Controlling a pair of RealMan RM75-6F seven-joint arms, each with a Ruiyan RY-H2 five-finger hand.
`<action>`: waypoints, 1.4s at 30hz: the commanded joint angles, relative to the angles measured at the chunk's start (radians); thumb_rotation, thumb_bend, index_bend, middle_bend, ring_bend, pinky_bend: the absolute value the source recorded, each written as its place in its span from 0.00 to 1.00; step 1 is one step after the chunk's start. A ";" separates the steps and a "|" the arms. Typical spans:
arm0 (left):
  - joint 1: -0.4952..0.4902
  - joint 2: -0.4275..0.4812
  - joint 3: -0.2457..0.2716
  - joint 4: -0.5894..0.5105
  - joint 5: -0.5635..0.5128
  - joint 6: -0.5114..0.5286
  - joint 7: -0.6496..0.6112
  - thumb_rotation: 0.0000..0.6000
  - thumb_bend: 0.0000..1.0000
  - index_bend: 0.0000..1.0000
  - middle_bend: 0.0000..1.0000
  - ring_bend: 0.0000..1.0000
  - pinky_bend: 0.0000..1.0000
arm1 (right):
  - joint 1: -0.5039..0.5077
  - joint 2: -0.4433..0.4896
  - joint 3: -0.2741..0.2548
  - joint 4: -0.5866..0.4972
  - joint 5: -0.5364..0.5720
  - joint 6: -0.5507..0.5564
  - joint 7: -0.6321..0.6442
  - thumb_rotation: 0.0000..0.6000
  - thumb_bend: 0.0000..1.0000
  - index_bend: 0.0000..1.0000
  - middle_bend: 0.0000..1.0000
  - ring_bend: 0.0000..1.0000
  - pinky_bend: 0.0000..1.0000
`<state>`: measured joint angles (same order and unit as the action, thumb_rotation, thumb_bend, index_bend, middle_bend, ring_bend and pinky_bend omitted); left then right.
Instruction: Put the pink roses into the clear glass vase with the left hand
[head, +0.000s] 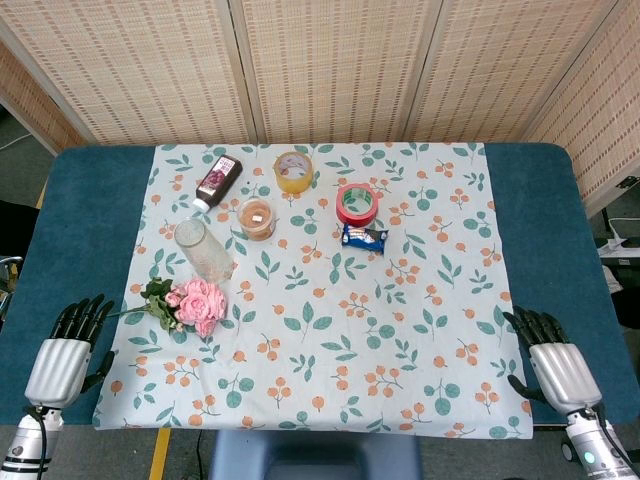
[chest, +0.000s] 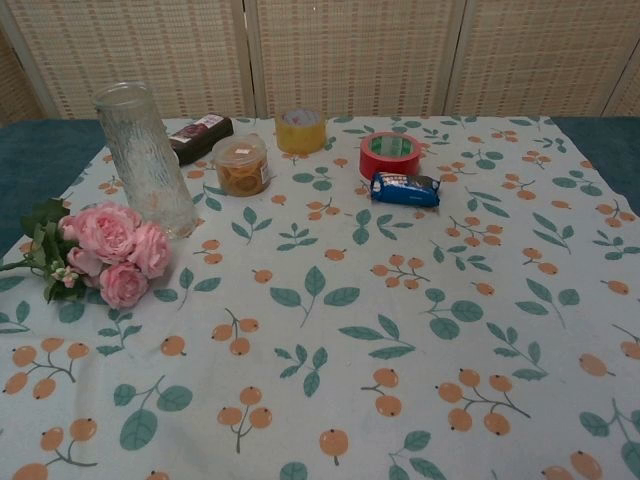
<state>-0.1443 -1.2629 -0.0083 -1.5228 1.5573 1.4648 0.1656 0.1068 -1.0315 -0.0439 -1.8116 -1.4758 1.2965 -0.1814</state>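
A bunch of pink roses with green leaves lies flat on the floral tablecloth at the left. Just behind it the clear glass vase stands upright and empty. My left hand hovers over the table's front left, left of the roses' stem, fingers apart and holding nothing. At the front right my right hand hovers open, far from both. Neither hand appears in the chest view.
Behind the vase are a dark bottle lying down, a small jar of orange snacks, a yellow tape roll, a red tape roll and a blue snack packet.
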 joint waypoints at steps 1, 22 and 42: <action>-0.002 -0.003 0.004 0.000 0.002 -0.007 -0.004 1.00 0.42 0.00 0.00 0.00 0.09 | 0.001 0.000 -0.002 -0.001 -0.002 -0.002 0.000 1.00 0.18 0.00 0.00 0.00 0.00; -0.289 -0.145 -0.128 0.085 -0.227 -0.448 -0.119 1.00 0.41 0.00 0.00 0.00 0.18 | 0.017 0.005 -0.021 -0.001 -0.031 -0.040 0.024 1.00 0.18 0.00 0.00 0.00 0.00; -0.439 -0.139 -0.121 0.067 -0.533 -0.653 0.151 1.00 0.40 0.14 0.12 0.03 0.18 | 0.017 0.019 -0.022 -0.001 -0.041 -0.030 0.056 1.00 0.18 0.00 0.00 0.00 0.00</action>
<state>-0.5711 -1.4033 -0.1360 -1.4484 1.0549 0.8016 0.2804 0.1241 -1.0123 -0.0653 -1.8122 -1.5163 1.2667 -0.1257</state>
